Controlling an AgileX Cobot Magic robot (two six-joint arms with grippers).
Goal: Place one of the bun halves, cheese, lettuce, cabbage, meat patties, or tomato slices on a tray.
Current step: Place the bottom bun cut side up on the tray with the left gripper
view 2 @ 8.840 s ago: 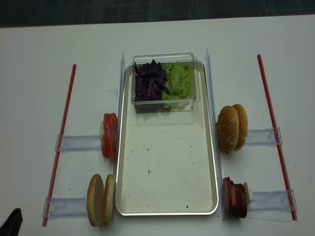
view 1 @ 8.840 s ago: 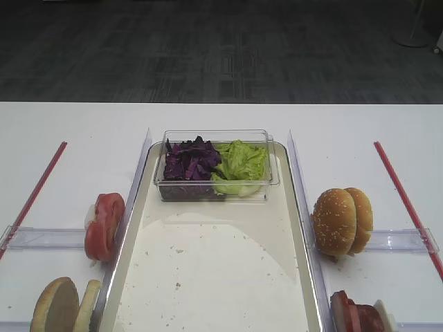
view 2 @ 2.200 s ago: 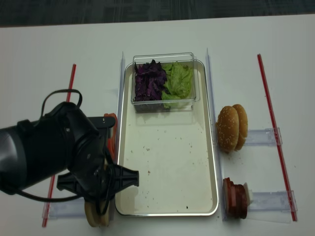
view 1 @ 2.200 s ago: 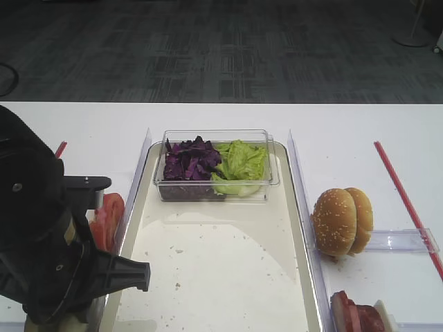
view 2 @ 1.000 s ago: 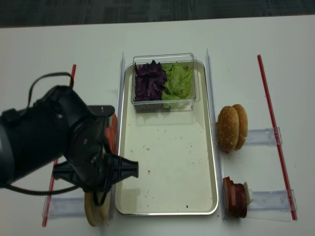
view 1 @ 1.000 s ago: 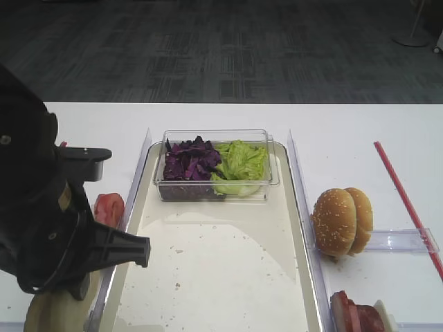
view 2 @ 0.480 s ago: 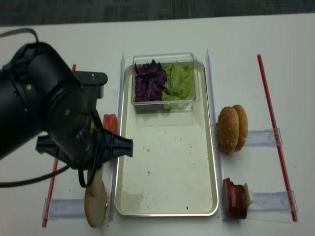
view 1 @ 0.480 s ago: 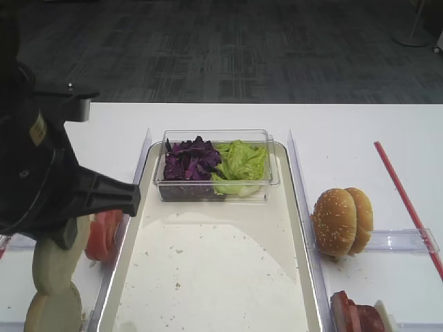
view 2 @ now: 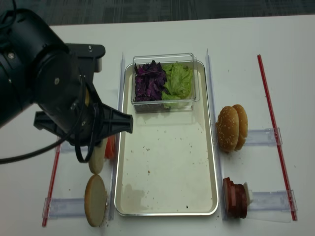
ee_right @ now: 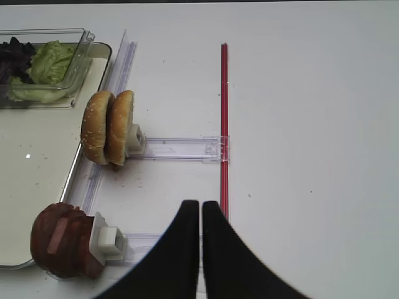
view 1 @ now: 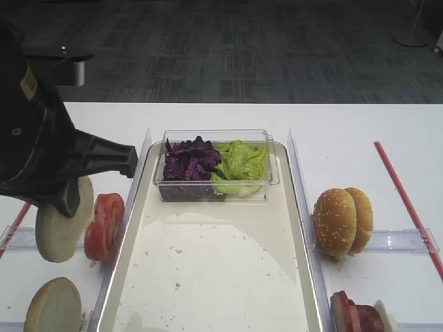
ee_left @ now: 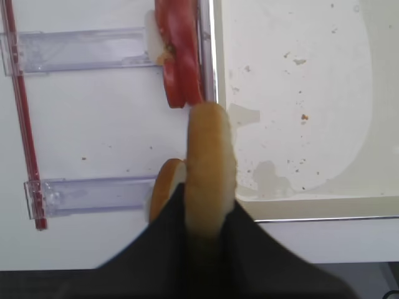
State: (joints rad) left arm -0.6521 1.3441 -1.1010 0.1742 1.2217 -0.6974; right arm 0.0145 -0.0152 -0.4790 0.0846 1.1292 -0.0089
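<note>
One plain cream-faced bun half (ee_left: 209, 168) is pinched edge-on in the left gripper's (ee_left: 206, 215) jaws, clear of the worktop, beside the shallow metal tray (ee_left: 299, 210), ready for carrying inward. Right gripper (ee_right: 200, 215) jaws partly open, idle.

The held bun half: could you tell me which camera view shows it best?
The exterior high view: the bun half shows its whole pale face below the left gripper. The left wrist view shows it edge-on between the fingers; the realsense view shows a sliver under the arm; the right wrist view misses it.
</note>
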